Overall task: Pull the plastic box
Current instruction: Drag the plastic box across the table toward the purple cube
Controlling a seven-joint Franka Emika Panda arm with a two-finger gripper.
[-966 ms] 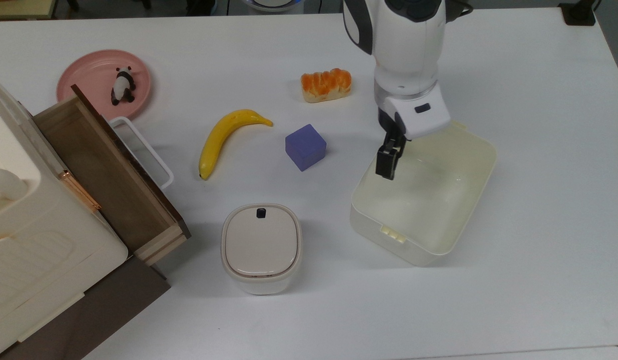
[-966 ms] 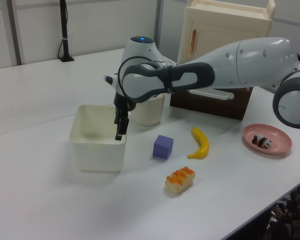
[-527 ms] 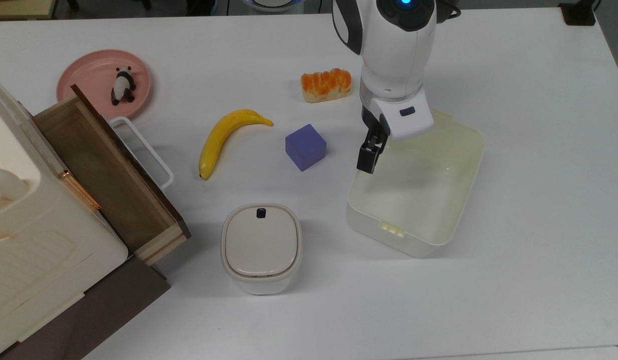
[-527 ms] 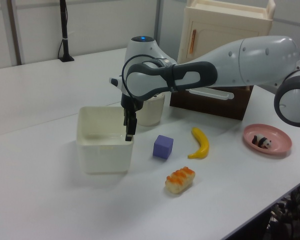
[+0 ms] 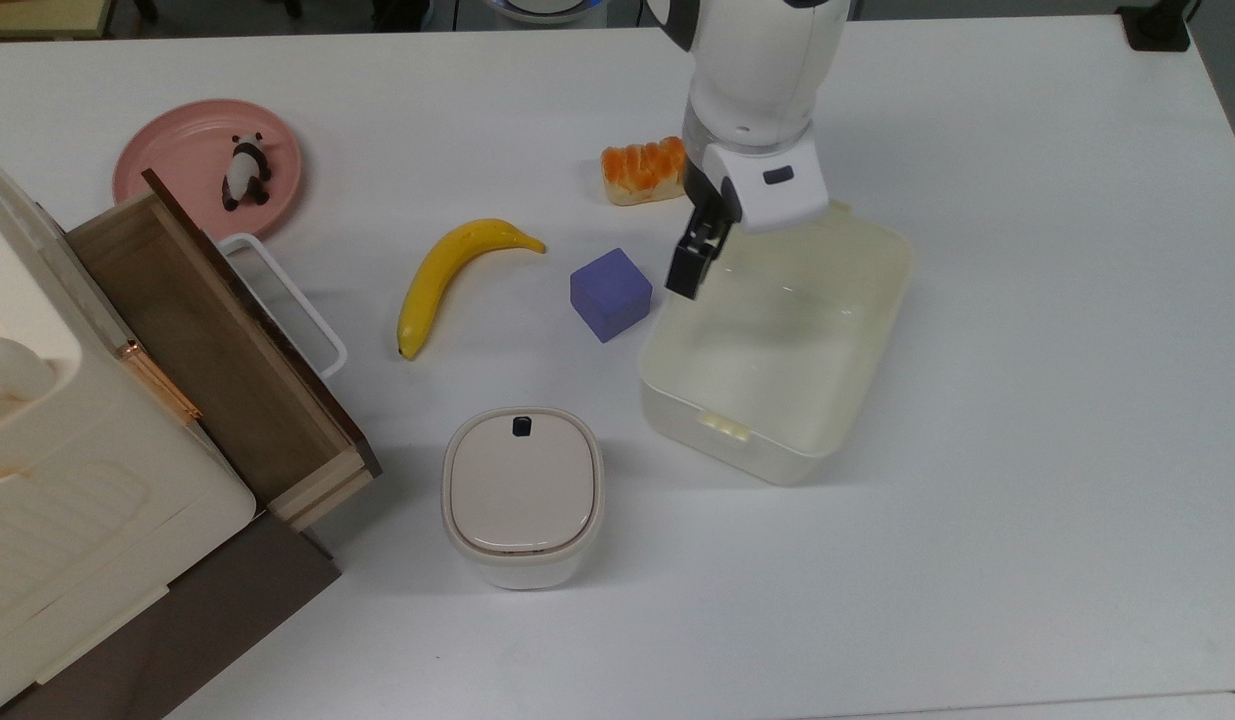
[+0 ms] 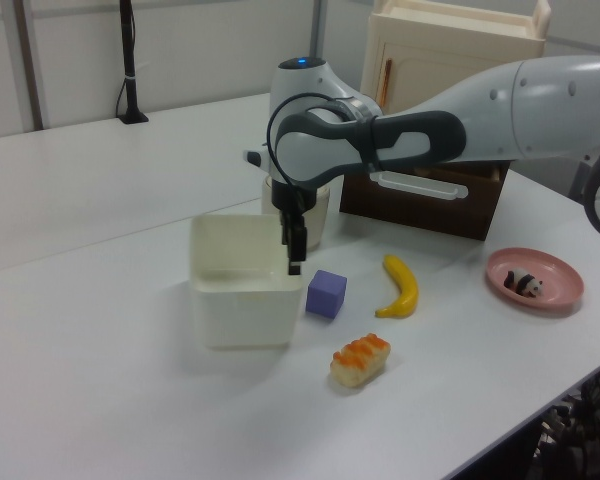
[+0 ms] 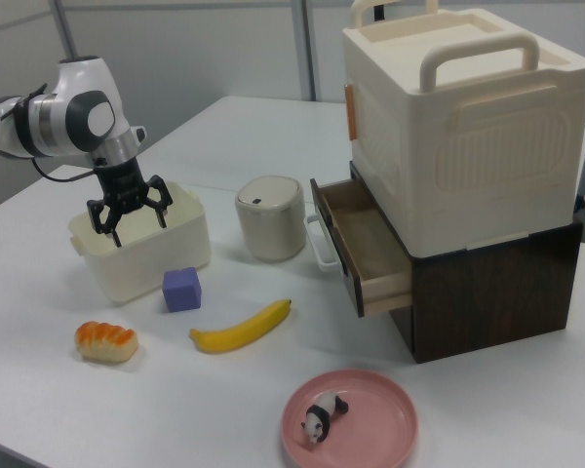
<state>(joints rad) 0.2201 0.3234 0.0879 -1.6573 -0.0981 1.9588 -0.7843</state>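
hand (image 5: 693, 262) covering plastic box (image 5: 777, 390) rim

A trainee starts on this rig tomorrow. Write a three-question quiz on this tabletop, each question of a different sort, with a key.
1. True or false: the purple cube lies inside the plastic box.
2. What sits on the pink plate? A) a banana B) a panda figure C) a bread loaf
3. Fill in: the cabinet's wooden drawer is ___.

Key
1. False: the cube stands outside the box, at its side.
2. B.
3. Open: it is pulled out.
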